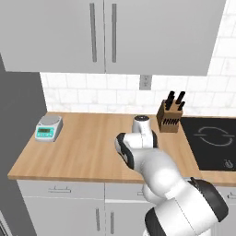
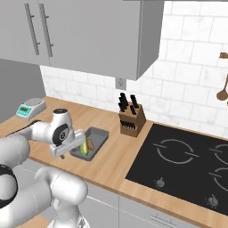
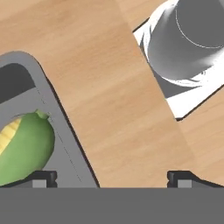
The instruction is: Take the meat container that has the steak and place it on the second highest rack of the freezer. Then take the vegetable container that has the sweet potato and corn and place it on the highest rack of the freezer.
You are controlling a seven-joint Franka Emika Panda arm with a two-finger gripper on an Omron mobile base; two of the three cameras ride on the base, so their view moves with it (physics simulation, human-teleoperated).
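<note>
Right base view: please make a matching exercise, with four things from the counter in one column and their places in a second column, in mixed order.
Things:
1. knife block
2. kitchen scale
3. grey tray
4. corn

Places:
A. inside the tray, beside the sweet potato
B. far left of the counter
C. by the wall, left of the cooktop
D. on the counter, just under the tool

Pairs: 1-C, 2-B, 3-D, 4-A

From the left base view my own arm (image 1: 152, 161) hides the tray. In the hand view the tray (image 3: 61, 131) and corn (image 3: 26, 148) run off the left edge. In the right base view the end effector (image 2: 67, 149) covers part of the tray's left side, and I cannot tell its opening.
</note>
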